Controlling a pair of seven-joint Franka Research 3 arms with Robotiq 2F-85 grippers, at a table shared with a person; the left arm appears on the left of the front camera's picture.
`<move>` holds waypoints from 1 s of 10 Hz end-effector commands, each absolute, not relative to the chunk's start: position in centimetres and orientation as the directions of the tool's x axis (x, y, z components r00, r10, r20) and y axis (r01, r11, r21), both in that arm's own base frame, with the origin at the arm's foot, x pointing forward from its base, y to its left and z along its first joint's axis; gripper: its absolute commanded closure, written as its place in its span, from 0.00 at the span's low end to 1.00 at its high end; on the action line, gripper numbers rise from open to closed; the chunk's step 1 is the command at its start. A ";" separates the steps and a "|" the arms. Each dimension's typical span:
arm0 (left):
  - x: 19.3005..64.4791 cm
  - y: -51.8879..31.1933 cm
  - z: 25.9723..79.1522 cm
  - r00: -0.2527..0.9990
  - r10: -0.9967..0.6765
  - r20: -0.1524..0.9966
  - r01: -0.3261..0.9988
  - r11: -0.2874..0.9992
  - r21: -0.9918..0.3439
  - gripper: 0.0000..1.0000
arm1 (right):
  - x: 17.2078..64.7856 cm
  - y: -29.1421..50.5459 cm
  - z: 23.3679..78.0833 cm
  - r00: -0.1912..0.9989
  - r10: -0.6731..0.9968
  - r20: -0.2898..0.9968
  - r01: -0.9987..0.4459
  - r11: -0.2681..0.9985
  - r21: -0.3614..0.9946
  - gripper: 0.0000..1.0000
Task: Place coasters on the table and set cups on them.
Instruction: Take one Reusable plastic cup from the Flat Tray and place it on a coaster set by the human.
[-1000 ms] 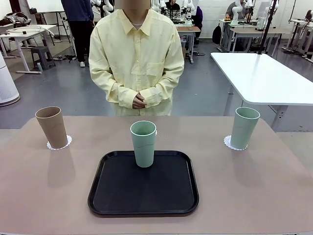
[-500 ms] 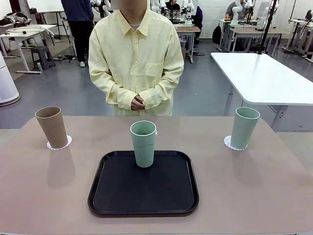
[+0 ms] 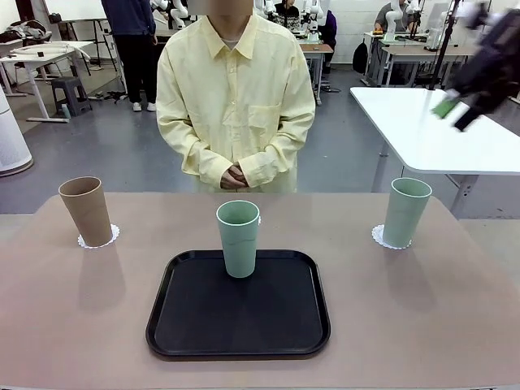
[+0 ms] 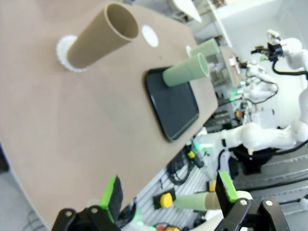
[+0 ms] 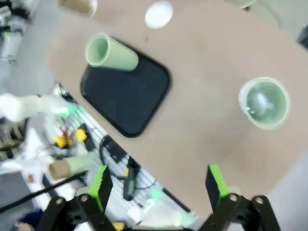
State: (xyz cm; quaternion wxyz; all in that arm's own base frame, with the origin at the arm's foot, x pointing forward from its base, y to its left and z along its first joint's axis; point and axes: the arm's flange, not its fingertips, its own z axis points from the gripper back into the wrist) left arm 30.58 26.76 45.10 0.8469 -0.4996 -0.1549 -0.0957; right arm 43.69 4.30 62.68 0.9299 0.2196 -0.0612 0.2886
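Observation:
A tan-brown cup (image 3: 85, 210) stands on a lacy white coaster (image 3: 98, 237) at the table's (image 3: 406, 309) left. At the right, a mint cup (image 3: 405, 211) stands on another coaster (image 3: 379, 236). A second mint cup (image 3: 238, 238) stands on the far edge of the black tray (image 3: 238, 313). A bare coaster (image 5: 159, 14) lies on the table just beyond the tray and also appears as a white disc (image 4: 150, 35). My right gripper (image 3: 455, 112) is blurred, high above the right side. It (image 5: 156, 185) is open and holds nothing. My left gripper (image 4: 168, 192) is open over the table's edge.
A person in a yellow shirt (image 3: 236, 89) stands at the far side with hands clasped (image 3: 234, 174). A white-topped table (image 3: 439, 126) stands behind on the right. Bare tabletop lies on both sides of the tray.
My right arm has swung into the front view at the upper right, blurred by motion. The person has shifted slightly to the right. Cups, coasters and tray have not moved.

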 end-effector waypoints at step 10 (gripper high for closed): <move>30.5 26.8 45.4 0.934 0.014 0.356 0.308 0.472 -0.826 0.00 | 46.4 22.9 46.7 0.500 0.863 0.067 -0.864 0.493 0.104 0.00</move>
